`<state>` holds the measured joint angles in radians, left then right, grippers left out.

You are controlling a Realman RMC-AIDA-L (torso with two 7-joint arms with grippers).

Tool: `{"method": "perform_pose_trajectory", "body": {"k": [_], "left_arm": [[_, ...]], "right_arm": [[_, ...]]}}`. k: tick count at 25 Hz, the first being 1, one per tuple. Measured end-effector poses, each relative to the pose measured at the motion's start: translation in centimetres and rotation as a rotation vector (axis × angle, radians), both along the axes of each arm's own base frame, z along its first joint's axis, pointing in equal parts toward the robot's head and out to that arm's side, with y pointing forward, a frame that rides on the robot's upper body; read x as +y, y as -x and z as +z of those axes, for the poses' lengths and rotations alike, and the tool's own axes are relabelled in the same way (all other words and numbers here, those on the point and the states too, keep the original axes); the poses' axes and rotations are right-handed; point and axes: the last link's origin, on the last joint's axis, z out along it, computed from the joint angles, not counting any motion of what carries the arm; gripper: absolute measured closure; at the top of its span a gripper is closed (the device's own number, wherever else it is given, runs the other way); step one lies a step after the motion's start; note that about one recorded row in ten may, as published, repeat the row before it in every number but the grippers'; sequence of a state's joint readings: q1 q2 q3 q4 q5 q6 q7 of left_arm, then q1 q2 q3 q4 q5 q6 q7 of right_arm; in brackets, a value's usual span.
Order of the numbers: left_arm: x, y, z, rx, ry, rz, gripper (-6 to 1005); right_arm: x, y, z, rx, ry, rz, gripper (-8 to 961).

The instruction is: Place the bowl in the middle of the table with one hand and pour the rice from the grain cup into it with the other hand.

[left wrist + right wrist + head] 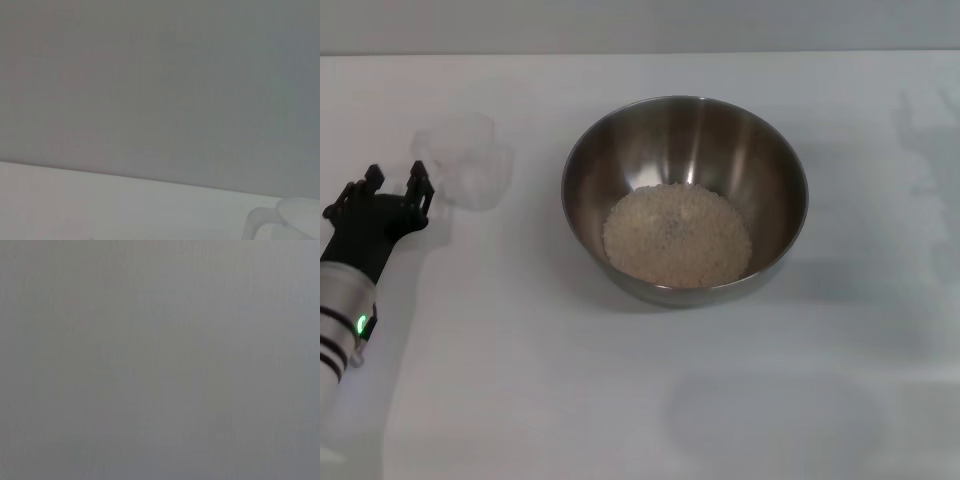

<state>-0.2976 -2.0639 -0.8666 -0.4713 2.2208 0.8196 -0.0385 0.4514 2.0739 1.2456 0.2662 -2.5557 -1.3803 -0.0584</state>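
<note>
The steel bowl (685, 198) stands near the middle of the white table (520, 400). A round heap of pale rice (677, 235) lies in its bottom. The clear grain cup (468, 160) stands upright on the table to the left of the bowl and looks empty; part of it shows in the left wrist view (287, 220). My left gripper (395, 183) is open and empty, just to the left and in front of the cup, not touching it. My right gripper is out of view; the right wrist view shows only plain grey.
The table's far edge (640, 53) runs along the back. A faint shadow (930, 150) falls on the table at the right. Nothing else stands on the table.
</note>
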Motion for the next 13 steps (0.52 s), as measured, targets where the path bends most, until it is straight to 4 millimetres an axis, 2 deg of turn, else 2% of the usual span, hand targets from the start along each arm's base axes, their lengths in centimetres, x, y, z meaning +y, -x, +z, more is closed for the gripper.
{"method": "perform_pose_trajectory", "body": {"k": [2, 3, 5, 6, 11, 13], "left_arm": [[-0.7, 0.2, 0.1, -0.006, -0.010, 0.001, 519], [-2.2, 0.6, 0.4, -0.009, -0.041, -0.013, 463], [-3.6, 0.4, 1.0, 0.005, -0.086, -0.066, 463], [-3.6, 0.4, 1.0, 0.005, -0.086, -0.066, 463], [-7.0, -0.8, 2.9, 0.047, -0.227, -0.270, 463], [-7.7, -1.2, 3.6, 0.050, -0.271, -0.321, 463]], "right_arm": [[0.0, 0.0, 0.0, -0.001, 0.000, 0.000, 447], [0.0, 0.0, 0.0, -0.001, 0.000, 0.000, 447], [0.0, 0.0, 0.0, 0.001, -0.002, -0.002, 447], [0.0, 0.0, 0.0, 0.001, -0.002, -0.002, 447], [-0.3, -0.1, -0.2, 0.010, -0.002, -0.002, 447], [-0.5, -0.1, -0.3, 0.014, 0.003, -0.004, 447]]}}
